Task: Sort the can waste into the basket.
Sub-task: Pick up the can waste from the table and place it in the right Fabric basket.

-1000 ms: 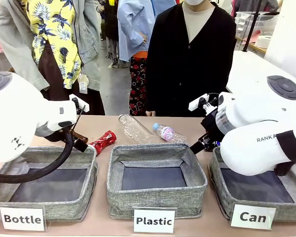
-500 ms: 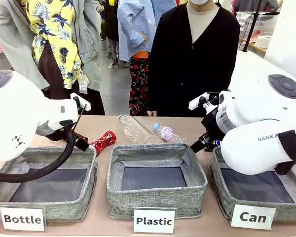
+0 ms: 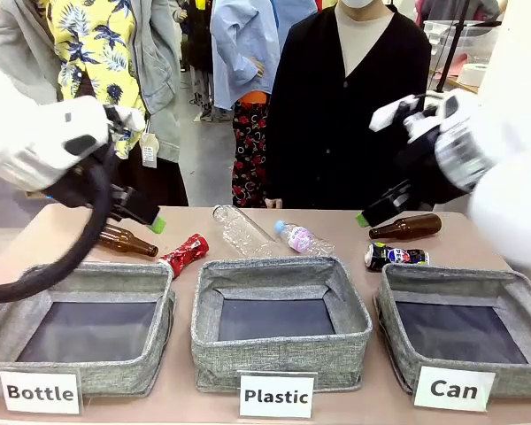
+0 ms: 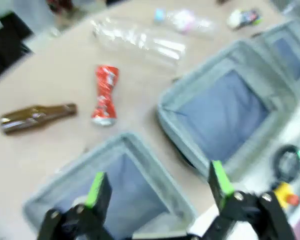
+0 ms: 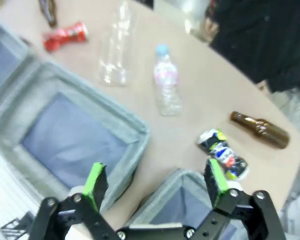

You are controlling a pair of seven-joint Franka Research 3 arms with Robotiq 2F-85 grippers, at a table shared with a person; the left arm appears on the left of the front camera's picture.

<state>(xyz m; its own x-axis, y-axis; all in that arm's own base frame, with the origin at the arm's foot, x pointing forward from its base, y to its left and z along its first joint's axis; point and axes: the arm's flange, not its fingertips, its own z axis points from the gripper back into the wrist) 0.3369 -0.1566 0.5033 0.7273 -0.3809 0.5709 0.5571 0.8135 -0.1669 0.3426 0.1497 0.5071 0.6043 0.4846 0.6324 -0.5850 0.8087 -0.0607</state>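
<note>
The crushed red can (image 3: 186, 254) lies on the table behind the gap between the left and middle bins; it also shows in both wrist views (image 4: 105, 95) (image 5: 65, 36). The dark printed can (image 3: 396, 257) (image 5: 222, 150) lies just behind the basket (image 3: 407, 354) fronted by the "Can" card (image 3: 454, 389). My left gripper (image 4: 157, 182) hangs open high over the left bin, nothing between its fingers. My right gripper (image 5: 152, 182) is open too, raised above the basket's near corner (image 5: 175, 176), with the dark can ahead of it on the table.
Bins labelled "Bottle" (image 3: 35, 292) and "Plastic" (image 3: 283, 354) stand left and middle. Two brown bottles (image 3: 126, 241) (image 3: 407, 227) and two clear plastic bottles (image 3: 243, 232) (image 3: 303, 239) lie behind the bins. A person in black (image 3: 345, 106) stands at the far edge.
Both arms have lifted up and away from the table, uncovering the two brown bottles and the dark can. Both grippers stayed open.
</note>
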